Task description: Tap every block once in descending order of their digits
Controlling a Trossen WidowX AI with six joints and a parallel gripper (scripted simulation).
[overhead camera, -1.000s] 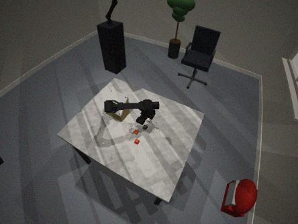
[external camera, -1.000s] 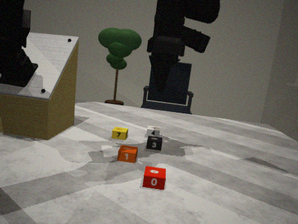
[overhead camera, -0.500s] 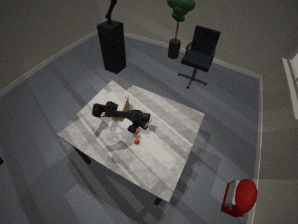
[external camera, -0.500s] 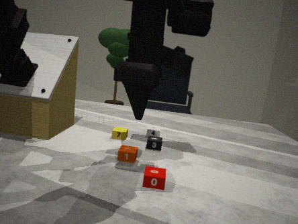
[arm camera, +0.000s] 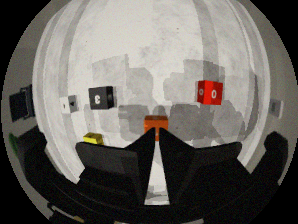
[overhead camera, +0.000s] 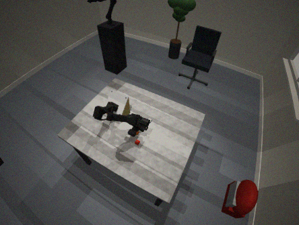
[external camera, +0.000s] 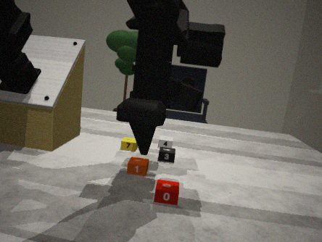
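The black parallel-jaw claw (external camera: 143, 150) hangs point-down over the pale grey striped wooden surface (external camera: 254, 174), its tips drawn together with nothing between them. In the exterior view the tips sit just above the orange cube marked 1 (external camera: 138, 166), not touching it.

Five printed cubes lie in a loose cluster on the surface. Taking the orange cube as centre in the exterior view:
- the yellow cube marked 7 (external camera: 129, 144) lies at 11 o'clock;
- the black cube marked 3 (external camera: 167, 155) lies at 2 o'clock;
- the light grey cube marked 4 (external camera: 165, 143) sits just behind the black cube;
- the red cube marked 0 (external camera: 167, 192) lies at 4 o'clock, nearest the camera.

In the wrist view the orange cube (arm camera: 157, 121) appears directly ahead of the closed tips.

A tan wedge-shaped block with a white striped top (external camera: 54, 94) stands on the surface at the left.

In the top view the surface stands on a blue-grey floor (overhead camera: 40, 87). Around it are a tall black pedestal (overhead camera: 112, 46) at 11 o'clock, a potted green plant (overhead camera: 179, 20) and a dark office chair (overhead camera: 200, 52) at 1 o'clock, and a red rounded object (overhead camera: 242, 198) at 4 o'clock.
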